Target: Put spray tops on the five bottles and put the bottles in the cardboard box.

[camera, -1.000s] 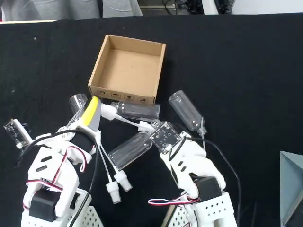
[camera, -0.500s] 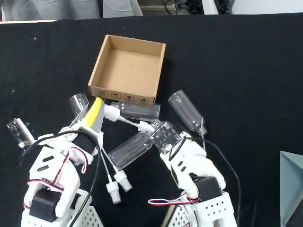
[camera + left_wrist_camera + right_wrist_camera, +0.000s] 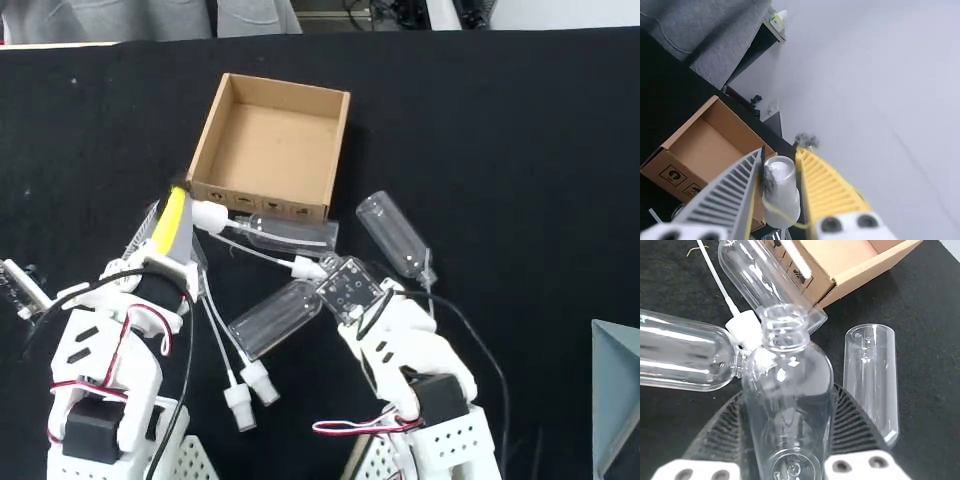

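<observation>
My left gripper (image 3: pixel 190 208) is shut on a white spray top (image 3: pixel 208 216), just in front of the cardboard box (image 3: pixel 268 190); the top's thin tube trails back over the table. In the left wrist view the spray top (image 3: pixel 781 192) sits between the grey and yellow fingers (image 3: pixel 812 185), with the box (image 3: pixel 670 167) beyond. My right gripper (image 3: pixel 788 395) is shut on a clear bottle (image 3: pixel 790 390) whose open neck points toward the box. Other bottles lie by the box front (image 3: pixel 290 235), to the right (image 3: pixel 395 235) and lower left (image 3: pixel 275 318).
Two loose spray tops (image 3: pixel 250 393) with long tubes lie between the arm bases. Another white top (image 3: pixel 305 267) rests at the lower-left bottle's neck. A further bottle (image 3: pixel 148 215) peeks out beside the left gripper. A grey-blue object (image 3: pixel 615 390) stands at the right edge.
My left gripper has carried the spray top up and left, closer to the box's front corner, dragging its tube along. The right arm and its bottle have stayed put.
</observation>
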You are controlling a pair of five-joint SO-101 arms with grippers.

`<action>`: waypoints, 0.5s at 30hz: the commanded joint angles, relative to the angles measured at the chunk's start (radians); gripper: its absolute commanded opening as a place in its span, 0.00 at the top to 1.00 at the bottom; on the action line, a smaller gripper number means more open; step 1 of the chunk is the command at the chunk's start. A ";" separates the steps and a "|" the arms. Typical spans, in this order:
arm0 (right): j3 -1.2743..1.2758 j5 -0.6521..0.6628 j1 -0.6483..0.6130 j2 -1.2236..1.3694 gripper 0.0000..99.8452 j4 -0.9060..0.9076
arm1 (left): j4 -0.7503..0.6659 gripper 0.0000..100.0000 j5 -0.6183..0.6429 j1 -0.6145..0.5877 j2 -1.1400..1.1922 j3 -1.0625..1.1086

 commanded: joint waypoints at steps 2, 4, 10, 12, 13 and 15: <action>-0.004 0.003 -0.018 -0.102 0.97 -0.006 | 0.060 0.97 -0.008 -0.002 -0.003 -0.021; -0.004 0.003 -0.018 -0.102 0.97 -0.006 | 0.072 0.97 -0.009 -0.002 -0.003 -0.015; -0.004 0.003 -0.018 -0.102 0.97 -0.006 | 0.074 0.97 -0.006 -0.002 -0.003 -0.012; -0.004 0.003 -0.018 -0.102 0.97 -0.006 | 0.074 0.97 -0.005 0.018 -0.003 -0.012; -0.004 0.003 -0.018 -0.102 0.97 -0.006 | 0.077 0.97 -0.005 0.038 -0.003 -0.012; -0.004 0.003 -0.018 -0.102 0.97 -0.006 | 0.078 0.97 -0.006 0.077 -0.003 -0.012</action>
